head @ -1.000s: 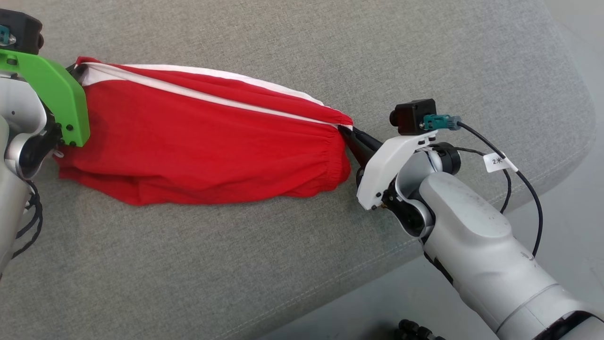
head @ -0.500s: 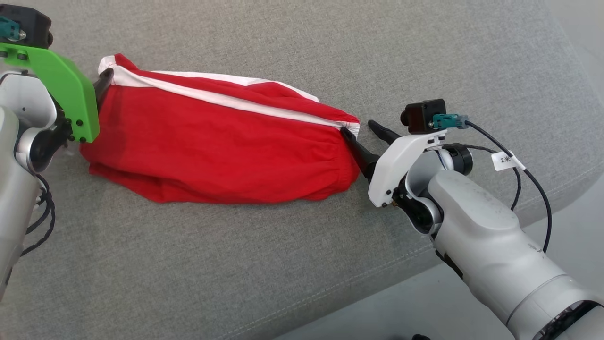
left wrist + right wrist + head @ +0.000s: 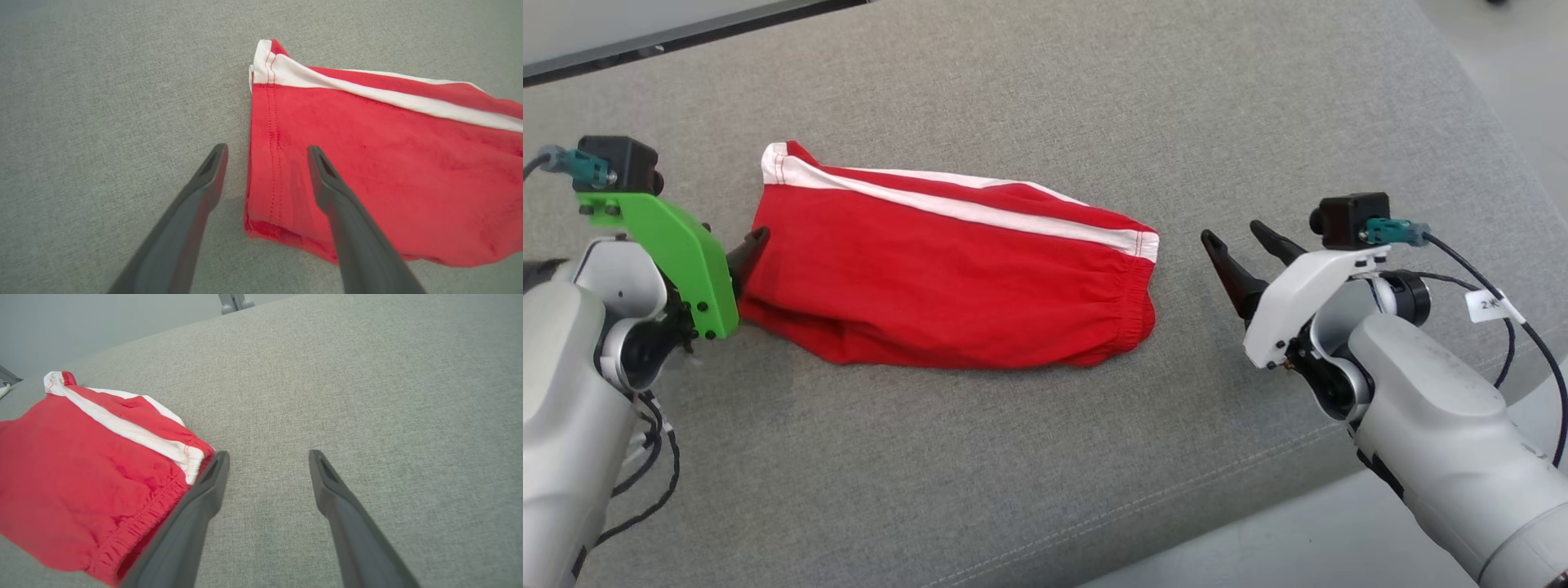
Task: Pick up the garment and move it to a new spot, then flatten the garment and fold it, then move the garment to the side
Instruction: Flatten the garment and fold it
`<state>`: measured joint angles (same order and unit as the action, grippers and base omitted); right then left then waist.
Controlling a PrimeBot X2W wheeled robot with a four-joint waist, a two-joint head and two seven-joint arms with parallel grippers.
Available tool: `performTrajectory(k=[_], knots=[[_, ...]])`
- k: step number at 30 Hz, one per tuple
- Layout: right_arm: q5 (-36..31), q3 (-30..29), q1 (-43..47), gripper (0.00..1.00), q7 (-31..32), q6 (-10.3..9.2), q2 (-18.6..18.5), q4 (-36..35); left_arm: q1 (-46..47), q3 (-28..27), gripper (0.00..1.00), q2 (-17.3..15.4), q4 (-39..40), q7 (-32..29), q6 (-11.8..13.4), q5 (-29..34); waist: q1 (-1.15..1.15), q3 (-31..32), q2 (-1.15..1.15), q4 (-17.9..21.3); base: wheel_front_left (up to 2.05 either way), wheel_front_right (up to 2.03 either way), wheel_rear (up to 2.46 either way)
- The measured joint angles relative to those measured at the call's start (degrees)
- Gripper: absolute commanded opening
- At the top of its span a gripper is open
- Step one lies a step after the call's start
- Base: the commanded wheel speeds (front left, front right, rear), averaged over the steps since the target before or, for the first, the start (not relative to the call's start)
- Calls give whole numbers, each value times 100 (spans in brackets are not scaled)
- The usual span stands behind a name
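Observation:
The garment (image 3: pixel 947 286) is a pair of red shorts with a white side stripe, lying folded in half lengthwise on the grey cushion (image 3: pixel 1045 106). My left gripper (image 3: pixel 756 245) is at its left hem, open. In the left wrist view the gripper (image 3: pixel 266 150) straddles the hem edge of the garment (image 3: pixel 388 163) and grips nothing. My right gripper (image 3: pixel 1232 231) stands open a short way right of the waistband, apart from the cloth. In the right wrist view the gripper (image 3: pixel 268 454) has bare cushion between its fingers, with the garment (image 3: pixel 61 465) to the left.
The cushion's front edge (image 3: pixel 1258 482) runs diagonally at the lower right, with pale floor (image 3: pixel 1298 555) beyond it. A dark strip (image 3: pixel 645 37) borders the cushion at the far left. Grey metal legs (image 3: pixel 233 302) stand past the far edge. A black cable (image 3: pixel 1503 318) hangs from my right wrist.
Both grippers opened and let go of the garment's two ends; the right drew back outward, and the left rose and moved along the hem toward the front. The garment settled flat on the cushion. The head camera also shifted.

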<state>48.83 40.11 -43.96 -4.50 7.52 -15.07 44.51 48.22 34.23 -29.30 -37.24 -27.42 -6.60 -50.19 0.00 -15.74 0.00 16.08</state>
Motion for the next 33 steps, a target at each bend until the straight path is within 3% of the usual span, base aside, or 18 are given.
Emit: performTrajectory(k=[9, 19, 33], knots=[[71, -407, 602, 100, -186, 0, -449, -603, -769, -205, 100, 213, 145, 501, 294, -307, 0, 210, 0, -92, 0, 0, 0], [-176, -1093, 1224, 100, -209, 0, -556, -1288, -779, -478, 100, 681, -417, 1674, 982, -160, 0, -12, 0, -13, 0, 0, 0], [-851, -1993, 1866, 100, 312, 0, -332, -2160, -485, -302, 100, 1114, -1414, 1805, 1134, -20, 0, -105, 0, -78, 0, 0, 0]])
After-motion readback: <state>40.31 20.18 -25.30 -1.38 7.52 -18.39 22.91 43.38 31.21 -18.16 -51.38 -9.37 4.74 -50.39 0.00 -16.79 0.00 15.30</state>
